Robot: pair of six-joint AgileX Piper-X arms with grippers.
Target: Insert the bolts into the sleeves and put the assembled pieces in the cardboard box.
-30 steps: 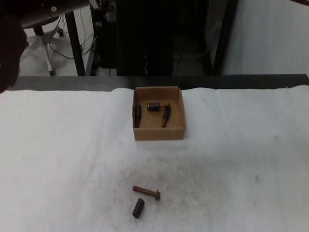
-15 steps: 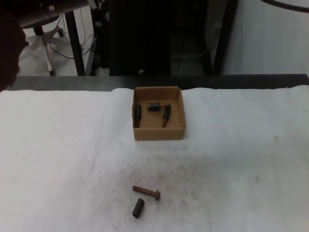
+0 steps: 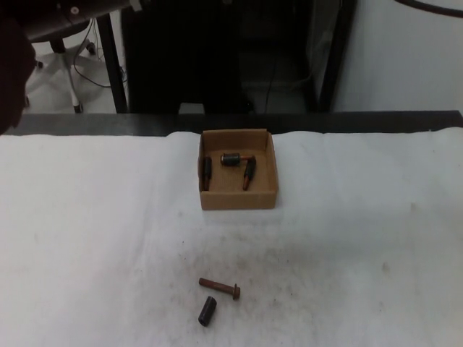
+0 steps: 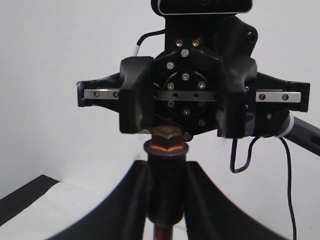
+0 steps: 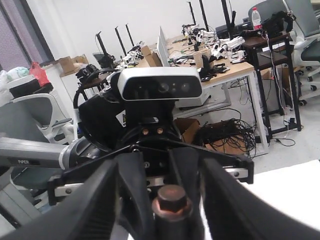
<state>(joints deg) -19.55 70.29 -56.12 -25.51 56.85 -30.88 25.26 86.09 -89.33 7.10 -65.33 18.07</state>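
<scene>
My left tool [image 4: 166, 202] is closed across the held sleeve [image 4: 165, 187]. The held bolt [image 4: 166, 142] runs through it, its hex head sitting against one end and its thread poking out of the other, so I judge this pair seated. My right tool [image 4: 185, 96] faces the head end-on with its fingers spread and nothing between them. I cannot tell how near it stands, nor where this pair hangs relative to the cardboard box [image 3: 239, 199].

These look like small steel parts: stiff, dense for their size, and smooth enough to roll or slide out of a weak pinch. I would take a sleeve across its middle and a bolt by the shank just under the head.

On the desk [image 3: 87, 238], well in front of the box, the loose sleeve [image 3: 207, 311] lies just beside the loose bolt [image 3: 219, 286], not yet joined. Inside the box lie three assembled pieces [image 3: 249, 172], two of them touching and the left one apart.
</scene>
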